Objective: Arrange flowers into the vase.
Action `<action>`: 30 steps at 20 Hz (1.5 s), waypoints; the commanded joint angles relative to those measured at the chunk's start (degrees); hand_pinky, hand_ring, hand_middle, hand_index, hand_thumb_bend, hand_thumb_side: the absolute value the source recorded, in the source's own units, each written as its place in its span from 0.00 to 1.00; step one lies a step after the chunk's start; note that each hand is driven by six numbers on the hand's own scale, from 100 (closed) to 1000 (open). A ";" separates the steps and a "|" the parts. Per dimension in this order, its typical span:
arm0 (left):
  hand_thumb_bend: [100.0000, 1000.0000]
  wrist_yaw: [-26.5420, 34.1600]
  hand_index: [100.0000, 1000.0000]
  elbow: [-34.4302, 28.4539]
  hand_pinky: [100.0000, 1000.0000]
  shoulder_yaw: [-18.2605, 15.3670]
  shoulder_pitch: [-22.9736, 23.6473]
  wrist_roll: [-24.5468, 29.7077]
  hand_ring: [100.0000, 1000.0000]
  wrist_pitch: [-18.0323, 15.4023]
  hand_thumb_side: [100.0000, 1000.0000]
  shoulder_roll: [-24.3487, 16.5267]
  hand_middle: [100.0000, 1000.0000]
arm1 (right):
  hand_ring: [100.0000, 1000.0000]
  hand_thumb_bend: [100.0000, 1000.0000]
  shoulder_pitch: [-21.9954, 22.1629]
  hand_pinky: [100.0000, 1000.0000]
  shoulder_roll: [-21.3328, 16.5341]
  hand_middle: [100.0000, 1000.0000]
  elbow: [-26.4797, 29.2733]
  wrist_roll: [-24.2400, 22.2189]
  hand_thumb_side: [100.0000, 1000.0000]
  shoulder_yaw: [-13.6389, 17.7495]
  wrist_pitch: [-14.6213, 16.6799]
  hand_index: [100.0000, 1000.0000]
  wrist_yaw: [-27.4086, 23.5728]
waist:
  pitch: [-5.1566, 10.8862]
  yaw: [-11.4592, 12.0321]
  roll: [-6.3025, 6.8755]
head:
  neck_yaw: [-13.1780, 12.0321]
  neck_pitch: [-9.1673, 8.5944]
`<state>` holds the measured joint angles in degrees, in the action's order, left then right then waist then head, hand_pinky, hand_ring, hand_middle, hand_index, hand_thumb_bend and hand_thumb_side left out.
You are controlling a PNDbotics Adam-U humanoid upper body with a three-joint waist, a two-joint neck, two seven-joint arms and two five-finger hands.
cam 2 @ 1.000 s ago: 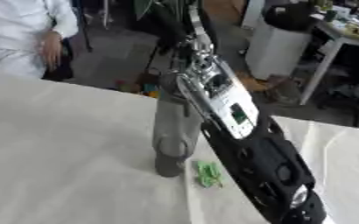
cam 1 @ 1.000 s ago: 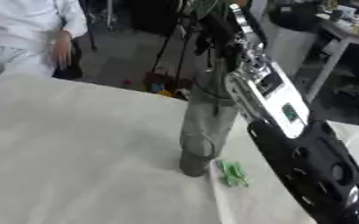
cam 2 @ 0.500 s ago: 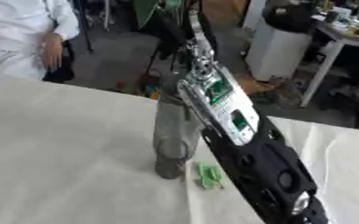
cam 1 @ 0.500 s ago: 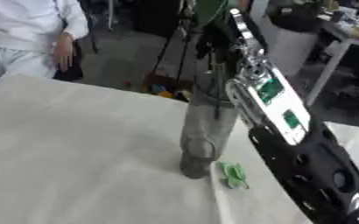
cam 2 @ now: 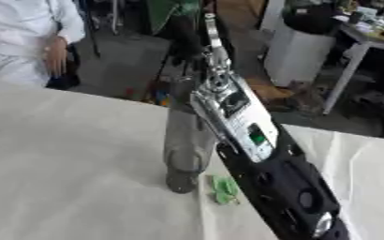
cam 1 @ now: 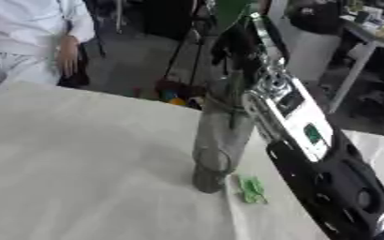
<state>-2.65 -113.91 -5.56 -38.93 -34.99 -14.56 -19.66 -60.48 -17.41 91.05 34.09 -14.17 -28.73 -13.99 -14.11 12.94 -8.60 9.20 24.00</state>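
Tall clear glass vase (cam 1: 216, 140) stands upright on the desk (cam 1: 80, 178), which is covered in a pale, off-white cloth. The vase sits near the middle of the cloth, its darker base resting flat on the surface.

Green stems and a broad green leaf (cam 1: 228, 14) rise out of the vase's mouth and run up past the top edge of the view. No blossom can be made out; only green shows.

Just beside the vase's foot, on its right side, lies a small bright green scrap (cam 1: 251, 188), flat on the cloth and not touching the glass as far as I can see.

The right arm (cam 2: 261, 159), black with a silver and white section bearing a small green mark, comes in from the lower right corner and slants up across the view, passing close along the vase's right side. The right robot hand (cam 2: 197, 40) is up by the vase's mouth, dark against the green stems. It is blurred there, but its fingers are closed around the stems.

The left robot hand does not show in either view.
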 commanded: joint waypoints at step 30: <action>0.00 0.32 0.95 -0.68 0.88 -0.11 -1.22 0.10 0.89 0.13 1.00 -0.41 0.85 | 0.32 0.23 0.56 0.26 -1.52 0.19 2.44 6.80 0.61 -0.31 -5.70 0.19 5.30 | 1.03 -1.21 1.11 | -0.10 -1.38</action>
<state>-2.56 -113.91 -5.56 -39.31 -34.94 -14.51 -19.64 -58.98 -17.44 92.63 34.78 -14.83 -28.16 -9.20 -14.13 11.79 -8.23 9.17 23.03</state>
